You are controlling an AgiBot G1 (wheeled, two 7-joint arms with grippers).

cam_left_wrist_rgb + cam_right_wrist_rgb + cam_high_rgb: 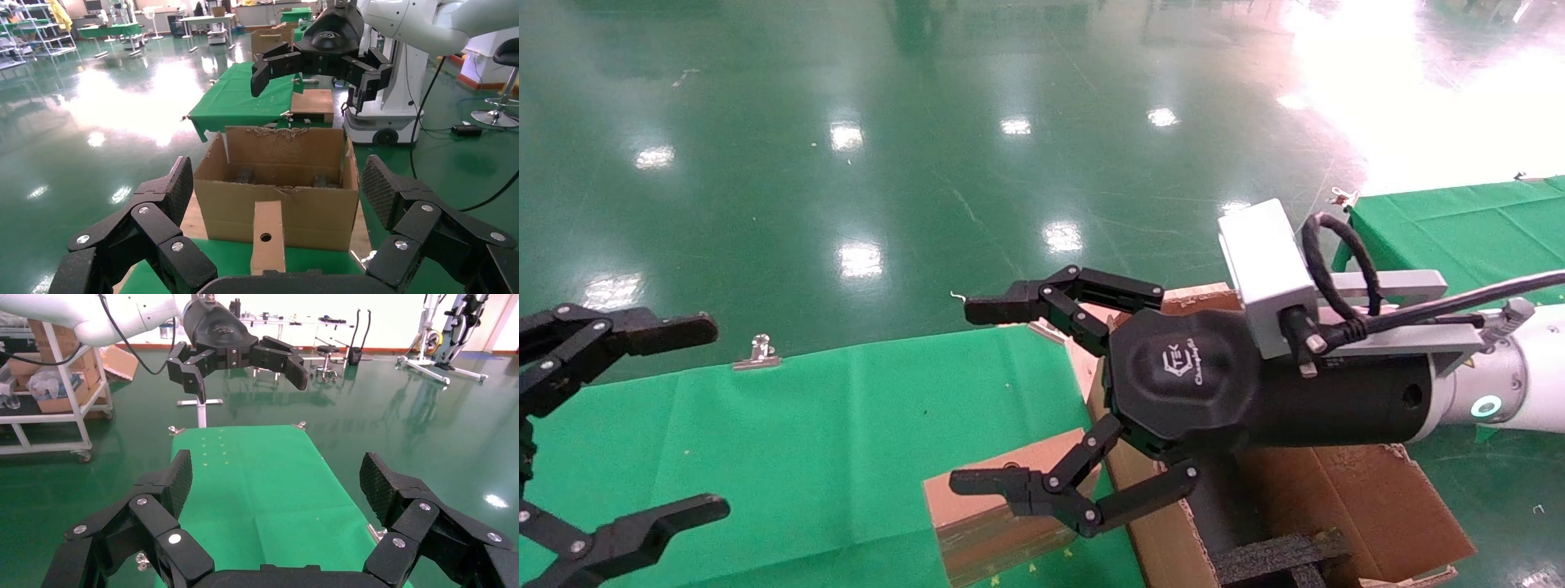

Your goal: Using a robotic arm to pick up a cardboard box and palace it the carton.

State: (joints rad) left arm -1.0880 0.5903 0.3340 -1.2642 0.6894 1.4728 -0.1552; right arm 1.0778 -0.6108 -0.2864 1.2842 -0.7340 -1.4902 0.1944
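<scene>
The small brown cardboard box (985,539) lies on the green table, close against the carton's near side. In the left wrist view it (267,236) shows a round hole. The large carton (1344,498) with ragged flaps stands at the table's right end, black foam (1279,555) inside it; the left wrist view shows its front wall (306,208). My right gripper (981,396) on the white arm hangs open above the box, empty. Its lower finger hides part of the box top. My left gripper (707,416) is parked open at the far left.
A green cloth covers the table (805,433), held by a metal clip (758,353) at its far edge. Shiny green floor lies beyond. A second green table (1459,220) stands at the right. In the right wrist view the table (263,478) stretches toward the left gripper (238,355).
</scene>
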